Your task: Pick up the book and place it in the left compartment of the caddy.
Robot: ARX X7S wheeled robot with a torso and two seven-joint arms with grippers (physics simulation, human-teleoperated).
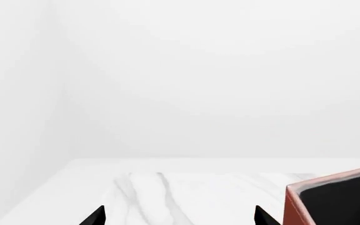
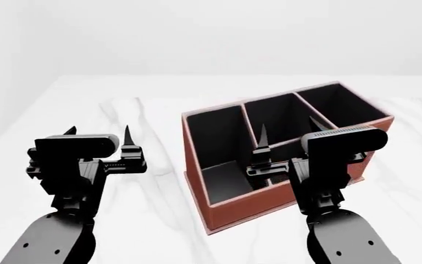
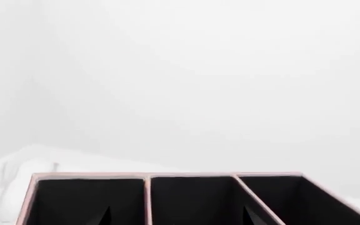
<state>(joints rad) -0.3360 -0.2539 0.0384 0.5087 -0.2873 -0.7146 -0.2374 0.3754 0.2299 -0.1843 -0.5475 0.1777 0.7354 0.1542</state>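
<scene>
Plainly unlabelled caddy (image 2: 226,212) | left claw (image 2: 98,133) open | right claw (image 2: 288,137) open

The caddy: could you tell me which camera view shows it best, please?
The head view: most of the caddy shows, all slots open. The right wrist view shows only three slot tops; the left wrist view, one corner.

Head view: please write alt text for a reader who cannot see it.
A reddish-brown caddy with black-lined slots stands on a white marble table. The open left gripper hovers beside it, the right gripper above it; no book is visible.
</scene>
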